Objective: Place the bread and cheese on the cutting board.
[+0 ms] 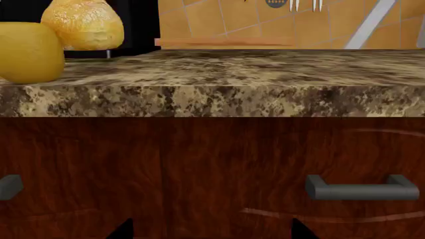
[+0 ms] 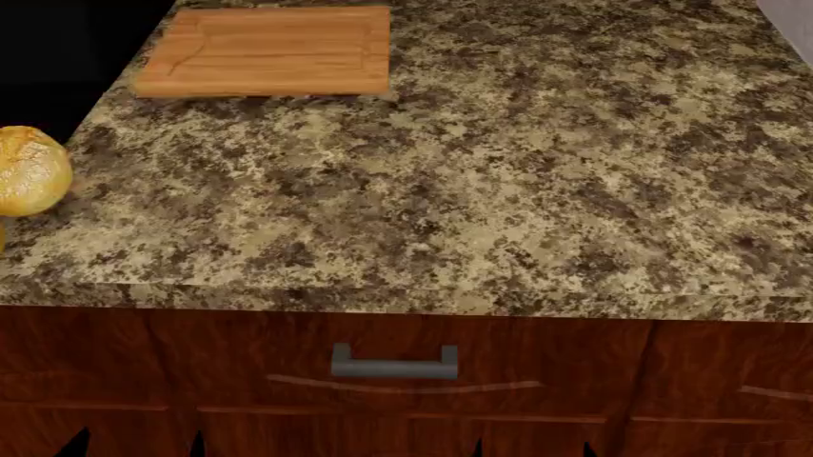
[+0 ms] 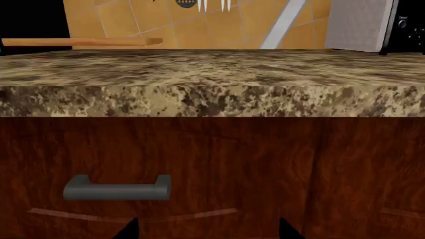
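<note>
The bread (image 2: 26,171), a crusty golden loaf, sits at the counter's left edge. In the left wrist view the bread (image 1: 83,22) stands just behind the smooth yellow cheese (image 1: 27,52). The cutting board (image 2: 267,49) lies flat at the back left of the counter, and the wrist views show only the cutting board's thin edge (image 1: 226,43) (image 3: 79,42). My left gripper (image 1: 212,234) (image 2: 136,447) and right gripper (image 3: 209,234) (image 2: 534,449) are both open and empty. They hang below the counter top, facing the wooden drawer front.
The speckled granite counter (image 2: 508,171) overhangs dark wood drawers with a grey handle (image 2: 394,365) (image 1: 362,189) (image 3: 118,189). A tiled wall (image 1: 265,20) with hanging utensils rises behind. A grey appliance (image 3: 359,25) stands at the back right.
</note>
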